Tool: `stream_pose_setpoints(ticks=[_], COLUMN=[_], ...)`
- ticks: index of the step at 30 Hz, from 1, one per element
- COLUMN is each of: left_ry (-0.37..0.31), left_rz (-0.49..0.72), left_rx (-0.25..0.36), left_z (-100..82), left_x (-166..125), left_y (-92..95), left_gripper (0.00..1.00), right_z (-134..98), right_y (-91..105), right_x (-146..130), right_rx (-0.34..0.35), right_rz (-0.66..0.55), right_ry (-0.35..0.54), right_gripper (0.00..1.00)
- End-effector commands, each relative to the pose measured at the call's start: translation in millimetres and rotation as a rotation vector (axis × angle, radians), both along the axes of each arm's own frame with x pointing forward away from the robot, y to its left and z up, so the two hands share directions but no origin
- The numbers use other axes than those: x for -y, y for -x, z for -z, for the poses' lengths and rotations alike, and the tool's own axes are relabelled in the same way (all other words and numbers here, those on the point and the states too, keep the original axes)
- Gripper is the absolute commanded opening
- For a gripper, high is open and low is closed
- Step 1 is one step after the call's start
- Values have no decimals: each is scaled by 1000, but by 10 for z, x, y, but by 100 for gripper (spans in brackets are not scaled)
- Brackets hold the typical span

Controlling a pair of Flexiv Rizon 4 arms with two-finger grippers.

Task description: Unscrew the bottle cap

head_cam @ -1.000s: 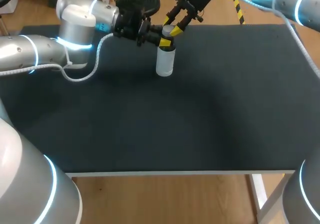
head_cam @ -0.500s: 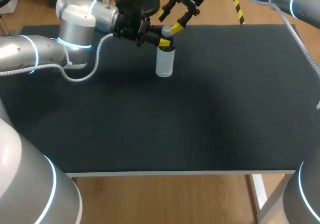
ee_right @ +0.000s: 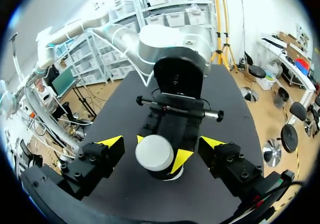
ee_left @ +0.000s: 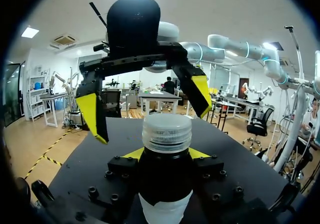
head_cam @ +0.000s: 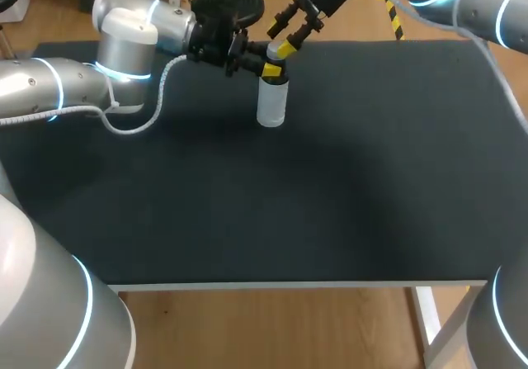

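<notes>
Two grippers meet at the small black-and-white plastic bottle point(head_cam: 272, 106) standing far back on the black table point(head_cam: 346, 187): the left gripper point(head_cam: 269, 70) is clamped on its neck, and the right gripper point(ee_right: 161, 144) hangs spread wide over the white round cap point(ee_left: 166, 132), which it probably needs to pinch and twist next.

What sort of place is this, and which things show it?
Probably a robotics test bench: over a black table, the left pincer clamps a small bottle upright, while the right pincer hangs open above its white cap.
</notes>
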State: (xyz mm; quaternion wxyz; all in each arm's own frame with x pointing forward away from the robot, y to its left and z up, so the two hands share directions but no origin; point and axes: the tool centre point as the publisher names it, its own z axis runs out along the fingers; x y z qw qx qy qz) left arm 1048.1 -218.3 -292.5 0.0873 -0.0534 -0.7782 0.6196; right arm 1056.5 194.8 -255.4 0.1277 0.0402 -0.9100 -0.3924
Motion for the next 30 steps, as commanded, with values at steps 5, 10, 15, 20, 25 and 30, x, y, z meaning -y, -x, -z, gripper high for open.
stream_pose_setpoints(ticks=[5,10,15,20,25,30], left_ry=[3,3,3,3,3,3], left_rz=[5,5,5,5,5,5], left_rx=[-2,-2,-2,-2,-2,-2], left_z=[26,26,26,26,26,26], left_x=[6,6,6,6,6,6], left_y=[-20,-20,-20,-20,-20,-20], left_gripper=[0,0,0,0,0,0], right_z=[-16,26,42,42,45,51], right_y=[107,83,60,48,42,37], right_x=[58,59,54,49,46,49], right_rx=[145,143,145,148,149,146], right_rz=[186,191,199,196,191,184], right_ry=[30,48,52,51,50,47], right_gripper=[100,100,100,100,100,0])
